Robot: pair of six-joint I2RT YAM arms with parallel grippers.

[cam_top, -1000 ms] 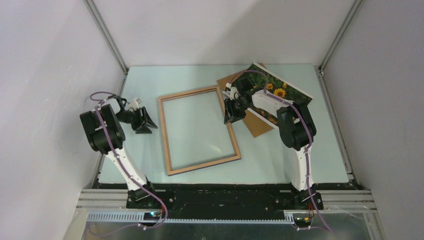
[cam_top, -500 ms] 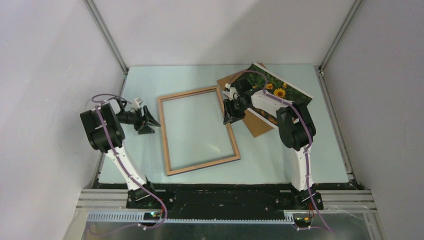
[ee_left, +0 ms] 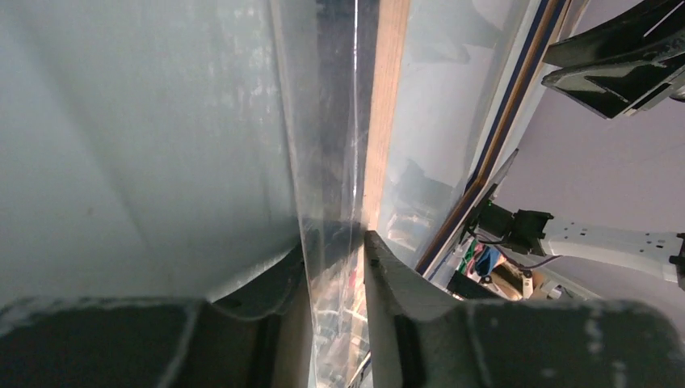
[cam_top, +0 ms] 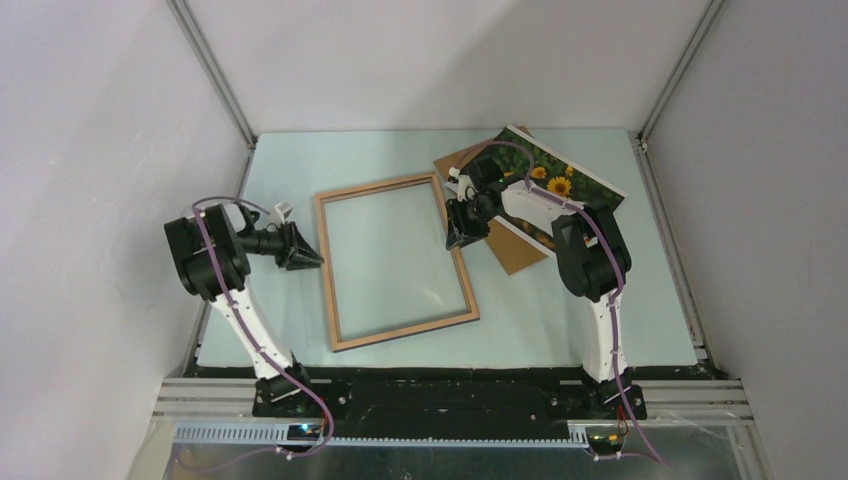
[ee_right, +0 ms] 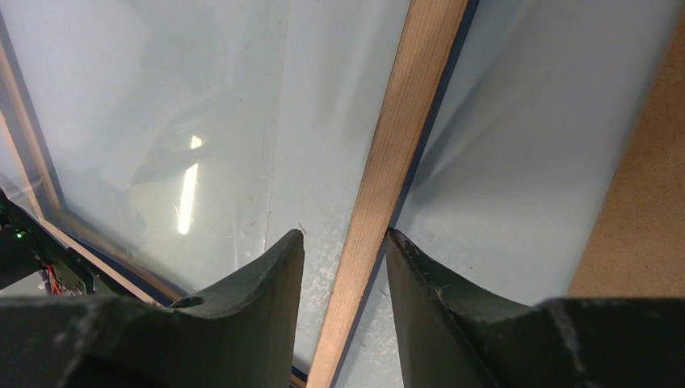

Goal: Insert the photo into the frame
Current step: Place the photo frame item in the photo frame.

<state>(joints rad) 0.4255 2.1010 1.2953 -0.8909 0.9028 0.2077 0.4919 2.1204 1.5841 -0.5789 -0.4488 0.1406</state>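
The frame point(cam_top: 398, 262) lies flat mid-table, light wood face up, with its clear pane in it. My left gripper point(cam_top: 316, 257) reaches in at a downward slant from the left. In the left wrist view its fingers point(ee_left: 388, 279) are closing on either side of the frame's left rail point(ee_left: 386, 113). My right gripper point(cam_top: 460, 236) points down over the right rail point(ee_right: 396, 137). It is open and straddles the rail, with a small gap at the left finger point(ee_right: 271, 279). The sunflower photo point(cam_top: 560, 180) lies at the back right, partly under the right arm.
A plain brown backing board point(cam_top: 515, 250) lies under the photo, to the right of the frame; its edge shows in the right wrist view point(ee_right: 646, 210). White enclosure walls with metal posts point(cam_top: 215, 75) close in the table on the left, back and right.
My left gripper has turned and moved right, from beside the frame onto its left rail. The frame has shifted slightly. The right arm has not moved.
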